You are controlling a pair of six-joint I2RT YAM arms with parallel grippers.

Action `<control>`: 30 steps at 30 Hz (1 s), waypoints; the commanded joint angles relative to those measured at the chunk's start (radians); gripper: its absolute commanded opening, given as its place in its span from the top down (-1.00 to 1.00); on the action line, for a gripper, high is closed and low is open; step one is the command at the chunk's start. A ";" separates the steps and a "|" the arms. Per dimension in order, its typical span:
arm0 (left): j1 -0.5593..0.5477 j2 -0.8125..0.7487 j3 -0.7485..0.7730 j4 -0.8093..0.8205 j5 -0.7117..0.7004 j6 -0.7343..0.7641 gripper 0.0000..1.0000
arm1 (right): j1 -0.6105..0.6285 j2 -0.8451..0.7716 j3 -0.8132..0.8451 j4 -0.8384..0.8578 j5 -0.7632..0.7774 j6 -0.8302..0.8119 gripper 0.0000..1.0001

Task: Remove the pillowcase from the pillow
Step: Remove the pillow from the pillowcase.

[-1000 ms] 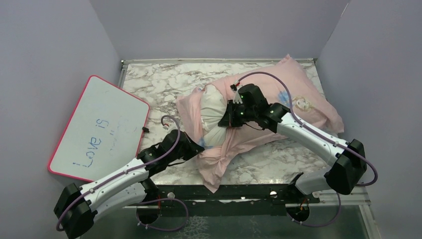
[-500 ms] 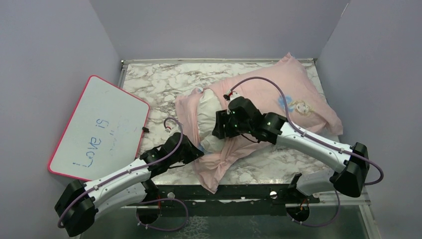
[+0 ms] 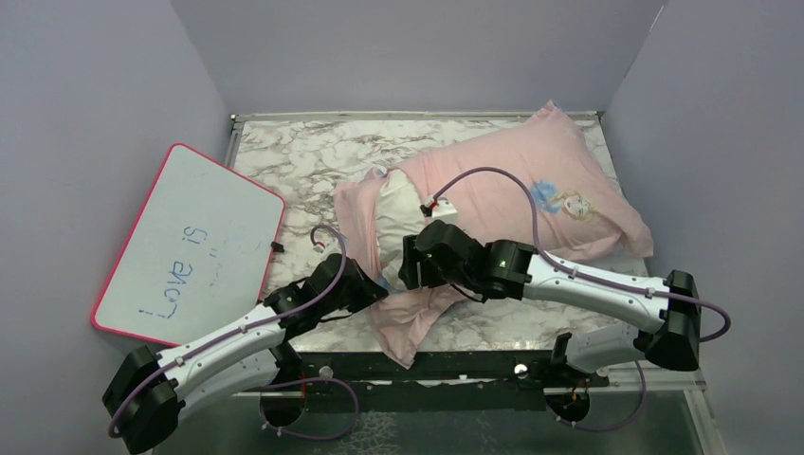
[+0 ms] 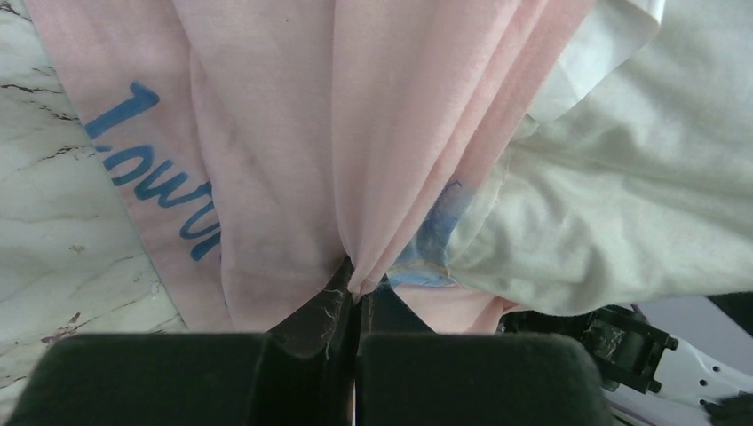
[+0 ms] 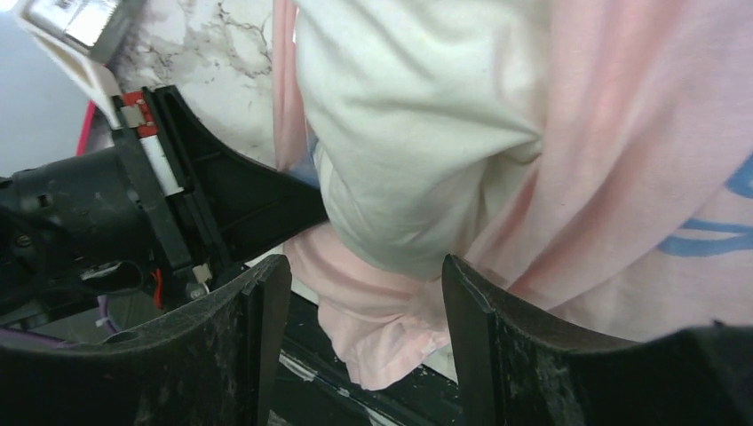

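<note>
While the left gripper (image 4: 352, 297) pinches a bunched fold of the thin pale pink princess-print pillowcase (image 3: 531, 190) at its open mouth, the right gripper (image 5: 364, 275) hangs wide and empty just over the near tip of the plump white pillow (image 3: 396, 213). That bare end pokes from the case toward the near left of the marbled tabletop (image 3: 284, 152), and the long axis runs on to the far right corner. The right arm seems best placed to clamp that end and draw it out along that axis.
</note>
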 commanded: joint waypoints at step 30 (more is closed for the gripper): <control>-0.003 -0.064 -0.047 -0.175 0.039 0.032 1.00 | -0.084 0.147 0.062 0.290 0.338 0.130 0.99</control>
